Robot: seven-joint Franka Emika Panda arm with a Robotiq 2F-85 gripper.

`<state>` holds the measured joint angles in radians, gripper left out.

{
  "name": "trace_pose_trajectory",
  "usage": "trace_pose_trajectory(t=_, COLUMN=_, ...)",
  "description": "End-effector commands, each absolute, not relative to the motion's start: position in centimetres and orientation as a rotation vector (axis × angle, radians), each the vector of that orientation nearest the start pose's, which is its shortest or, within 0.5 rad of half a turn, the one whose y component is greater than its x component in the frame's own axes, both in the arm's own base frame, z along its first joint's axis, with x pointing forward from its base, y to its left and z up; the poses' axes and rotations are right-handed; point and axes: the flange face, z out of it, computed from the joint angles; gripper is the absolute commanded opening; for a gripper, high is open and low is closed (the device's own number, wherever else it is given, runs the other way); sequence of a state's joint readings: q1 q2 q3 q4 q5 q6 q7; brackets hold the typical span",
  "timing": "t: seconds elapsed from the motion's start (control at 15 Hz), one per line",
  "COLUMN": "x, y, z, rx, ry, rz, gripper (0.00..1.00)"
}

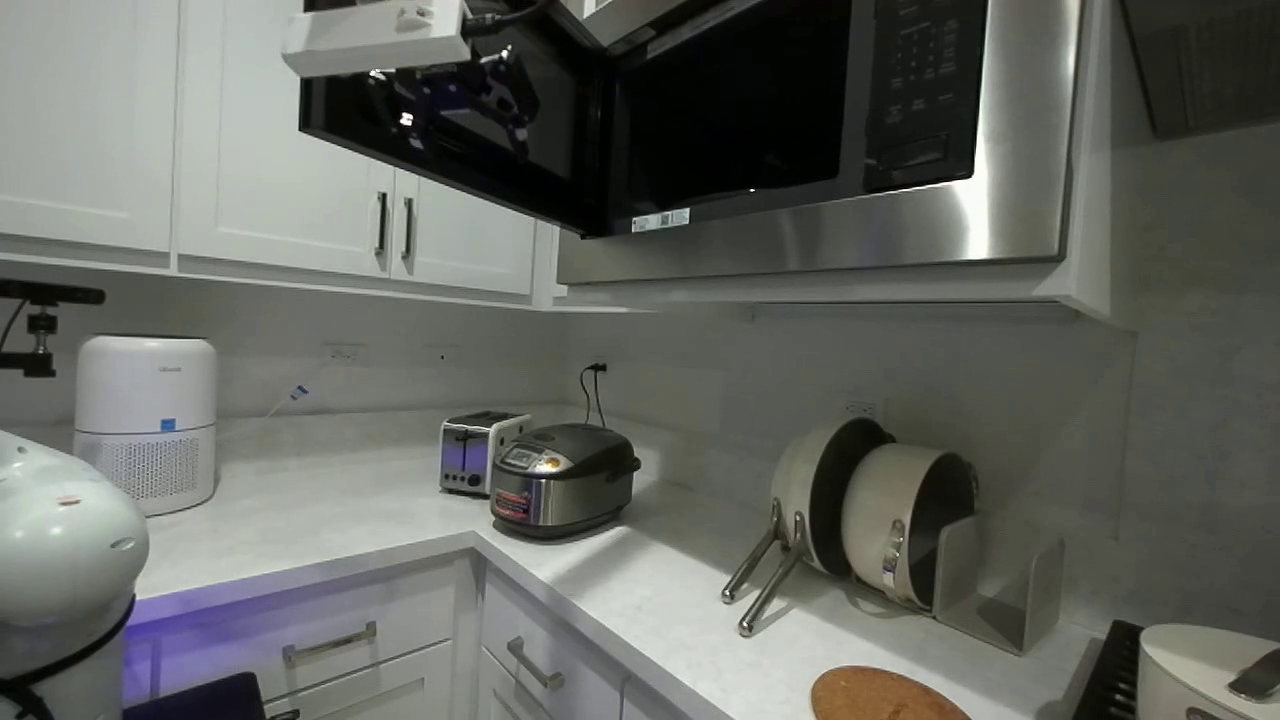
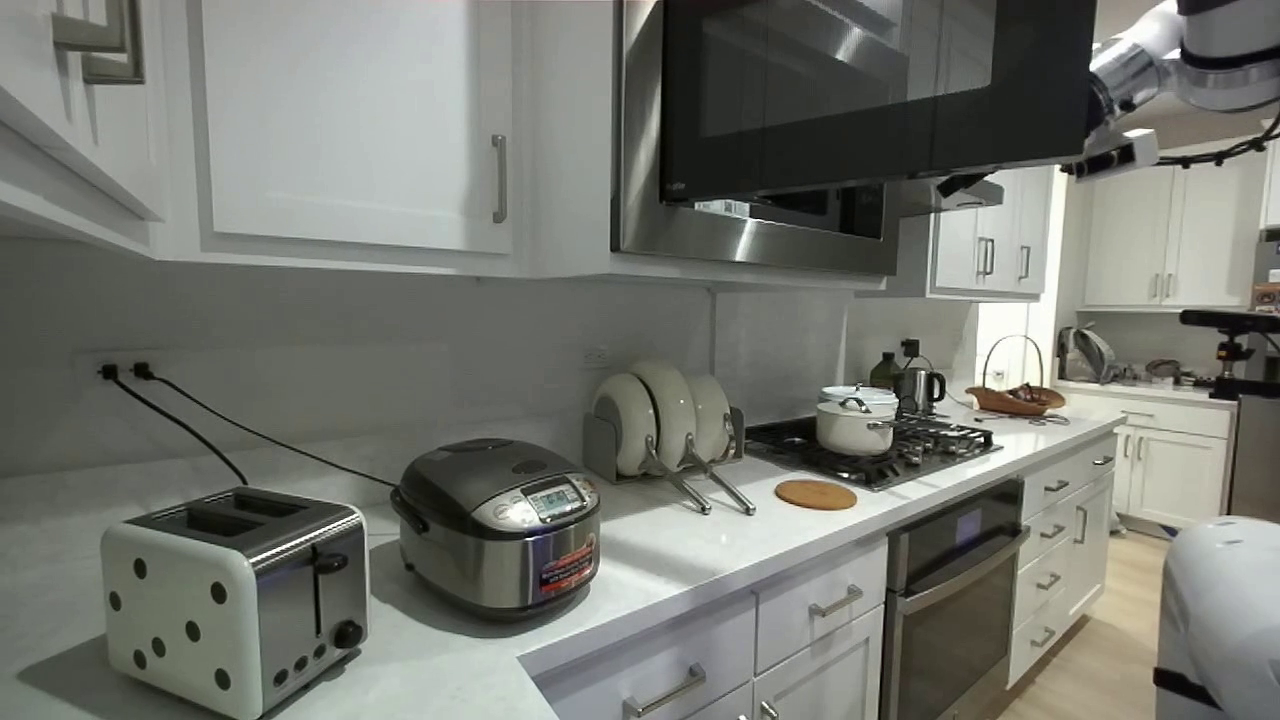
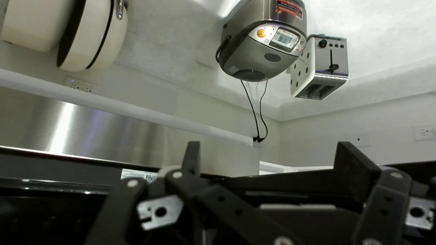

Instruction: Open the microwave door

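The microwave door point(image 2: 850, 110) stands swung out from the microwave point(image 1: 1020, 150), its hinge side near the corner cabinets. Its dark inner face point(image 1: 560, 140) and the cavity show in an exterior view. In the wrist view my gripper point(image 3: 269, 151) has its jaws spread wide with nothing between them, and the door's inner side point(image 3: 289, 182) lies beyond. My white wrist housing point(image 1: 380, 35) is on the door's inner side. A gripper shape shows on the glossy panel there; I cannot tell how much is reflection. Whether a finger touches the door is unclear.
White cabinets point(image 1: 290, 130) flank the microwave on the hinge side. Below, the counter holds a toaster point(image 2: 190, 600), a rice cooker point(image 2: 500, 530), racked pans point(image 2: 675, 420) and a cork trivet point(image 2: 815, 494). An air purifier point(image 1: 147, 420) stands near the arm's base point(image 1: 60, 560).
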<state>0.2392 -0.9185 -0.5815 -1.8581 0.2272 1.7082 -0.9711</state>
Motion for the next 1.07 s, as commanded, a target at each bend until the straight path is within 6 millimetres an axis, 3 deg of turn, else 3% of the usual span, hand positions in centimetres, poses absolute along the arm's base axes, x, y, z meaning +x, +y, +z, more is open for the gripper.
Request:
trace_pose_trajectory(t=0.0, x=23.2, y=-23.9, z=82.1, rx=-2.514, ry=-0.855, rz=-1.288, gripper=1.00)
trace_pose_trajectory(t=0.4, x=25.1, y=-21.4, z=82.5, rx=-2.536, ry=-0.803, rz=-1.137, gripper=1.00)
trace_pose_trajectory(t=1.0, x=27.0, y=-16.7, z=81.5, rx=-2.401, ry=-0.944, rz=-0.805, gripper=1.00)
